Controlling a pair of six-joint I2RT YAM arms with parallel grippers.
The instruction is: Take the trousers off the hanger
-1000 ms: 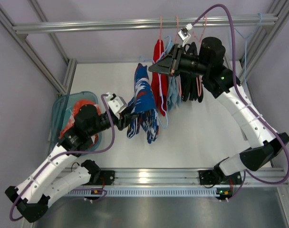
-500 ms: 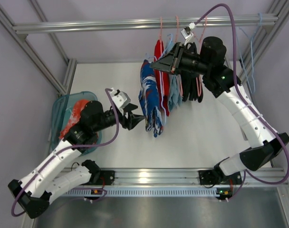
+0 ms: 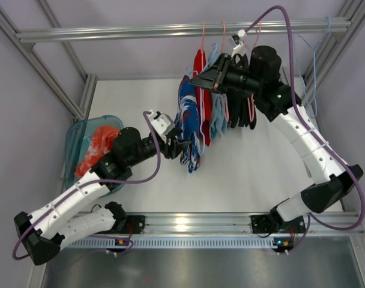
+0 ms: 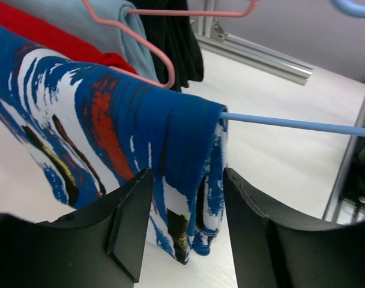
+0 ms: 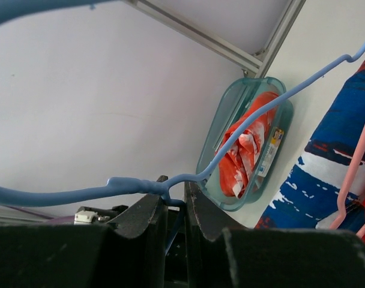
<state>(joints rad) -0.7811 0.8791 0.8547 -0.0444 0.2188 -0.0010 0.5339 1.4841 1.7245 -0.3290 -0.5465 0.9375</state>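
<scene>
The trousers, blue with white and red streaks, hang folded over the bar of the light-blue wire hanger in mid air. My right gripper is shut on the hanger at the twisted neck below its hook and holds it up. My left gripper is open, its jaws on either side of the lower edge of the trousers without closing on the cloth. The trousers also show at the right edge of the right wrist view.
A red garment, a light-blue garment and black garments hang on pink hangers right behind the trousers. A teal bin with orange-red cloth sits at the table's left. Metal frame rails run overhead.
My left gripper let go of the trousers, drew back, then came forward again, open around their lower edge. The trousers swung right, closer to the hanging clothes. The right arm barely moved.
</scene>
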